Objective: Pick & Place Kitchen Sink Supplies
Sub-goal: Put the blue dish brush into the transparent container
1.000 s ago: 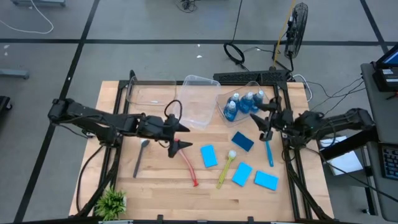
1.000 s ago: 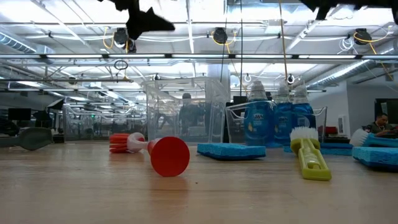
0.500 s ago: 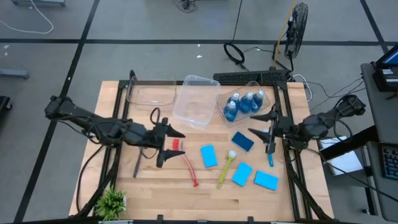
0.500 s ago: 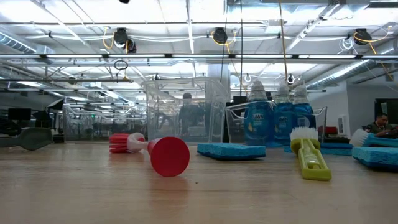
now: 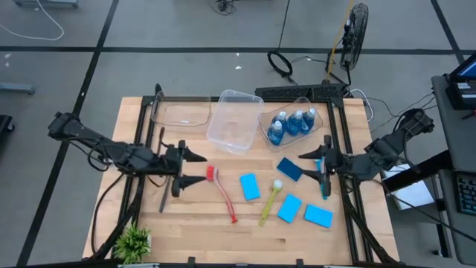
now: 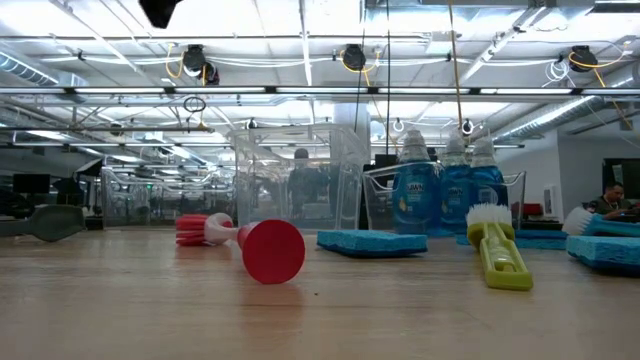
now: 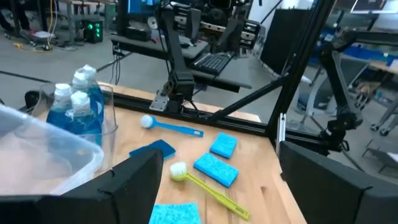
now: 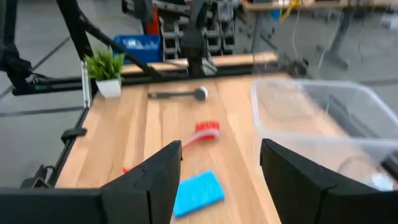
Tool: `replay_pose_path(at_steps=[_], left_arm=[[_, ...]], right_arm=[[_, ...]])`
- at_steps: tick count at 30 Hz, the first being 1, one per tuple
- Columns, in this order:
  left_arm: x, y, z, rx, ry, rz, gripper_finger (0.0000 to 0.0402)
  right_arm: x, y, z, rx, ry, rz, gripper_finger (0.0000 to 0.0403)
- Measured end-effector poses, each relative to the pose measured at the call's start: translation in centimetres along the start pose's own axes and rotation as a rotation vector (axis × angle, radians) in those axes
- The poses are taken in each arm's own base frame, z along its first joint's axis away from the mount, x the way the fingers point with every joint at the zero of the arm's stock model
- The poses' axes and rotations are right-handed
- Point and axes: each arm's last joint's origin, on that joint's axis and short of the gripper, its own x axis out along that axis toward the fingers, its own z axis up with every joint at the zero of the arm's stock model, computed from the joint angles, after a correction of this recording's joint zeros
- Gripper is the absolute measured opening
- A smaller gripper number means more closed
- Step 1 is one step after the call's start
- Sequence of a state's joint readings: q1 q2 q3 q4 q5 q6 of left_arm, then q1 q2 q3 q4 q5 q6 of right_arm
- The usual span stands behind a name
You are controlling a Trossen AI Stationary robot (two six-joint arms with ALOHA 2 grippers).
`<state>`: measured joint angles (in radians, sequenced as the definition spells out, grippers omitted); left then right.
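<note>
Both grippers hover open above the table and hold nothing. My left gripper (image 5: 195,170) points toward the table's right, just left of the red brush's head (image 5: 211,173); the grey brush (image 5: 163,199) lies partly under that arm. My right gripper (image 5: 310,165) points toward the table's left, above the blue brush (image 5: 322,184) and beside a dark blue sponge (image 5: 290,169). The yellow brush (image 5: 268,202) and three lighter sponges (image 5: 249,186) (image 5: 289,208) (image 5: 318,216) lie flat on the wood. Four bottles of blue liquid (image 5: 291,123) stand in a clear bin.
Two more clear bins (image 5: 234,119) (image 5: 181,110) sit at the far side, left of the bottles' bin. A small green plant (image 5: 134,242) stands at the near left corner. Bare wood lies along the near edge, between the plant and the sponges.
My left gripper has drawn back toward the table's left edge, away from the middle bin, still open. My right gripper has sunk a little and tipped up from pointing down to nearly level, swinging toward the near edge, still open. No object has moved.
</note>
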<state>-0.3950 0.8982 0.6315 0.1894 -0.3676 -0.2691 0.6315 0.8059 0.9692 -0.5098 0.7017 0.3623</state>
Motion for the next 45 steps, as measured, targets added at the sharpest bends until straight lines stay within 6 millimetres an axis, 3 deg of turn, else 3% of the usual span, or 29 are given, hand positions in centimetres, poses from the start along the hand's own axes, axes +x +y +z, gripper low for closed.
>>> replay_pose_path(at_steps=[11,17,22,28,37,45], left_arm=[[-4.1,1.9,-0.7,0.017,-0.094,-0.022,0.0312],[-5.6,2.4,-0.6,0.018,-0.097,-0.023,0.0326],[-6.1,2.6,-0.7,0.033,-0.082,-0.020,0.0330],[-6.1,2.7,-1.0,0.041,-0.051,-0.013,0.0319],[-6.1,2.6,-1.1,0.045,-0.035,-0.055,0.0315],[-6.3,2.6,-1.0,0.037,-0.044,-0.059,0.0330]], right_arm=[[1.3,0.1,-0.3,0.108,0.337,-0.033,0.0208],[2.6,-0.3,-2.9,0.320,0.782,-0.083,0.0208],[2.5,-0.9,-4.8,0.444,1.084,-0.295,0.0208],[2.6,-1.6,-6.7,0.531,1.088,-0.497,0.0208],[2.9,-3.0,-12.4,0.713,1.058,-0.672,0.0208],[3.5,-3.3,-14.0,0.848,0.947,-0.732,0.0208]])
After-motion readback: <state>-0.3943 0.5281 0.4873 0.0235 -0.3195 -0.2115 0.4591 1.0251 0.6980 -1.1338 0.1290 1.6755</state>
